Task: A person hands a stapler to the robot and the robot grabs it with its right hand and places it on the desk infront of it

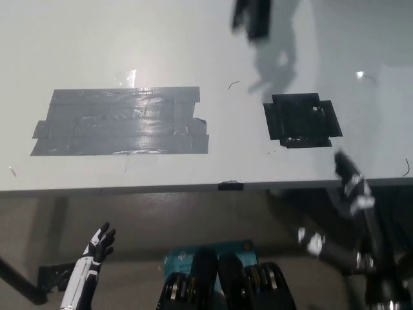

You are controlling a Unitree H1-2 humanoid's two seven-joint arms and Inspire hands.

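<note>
The stapler (253, 18) hangs far up over the bench (193, 51), well ahead of the right hand (348, 169) (can't tell its fingers), the nearer one.

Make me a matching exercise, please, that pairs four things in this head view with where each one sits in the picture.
Things:
1. grey tape patch
2. black tape patch
3. left hand
4. dark blurred object

Places:
A. at the top edge, above the black patch, casting a shadow on the desk
B. on the desk's left half
C. below the desk's near edge, at the lower left
D. on the desk's right half

Pairs: 1-B, 2-D, 3-C, 4-A
</note>
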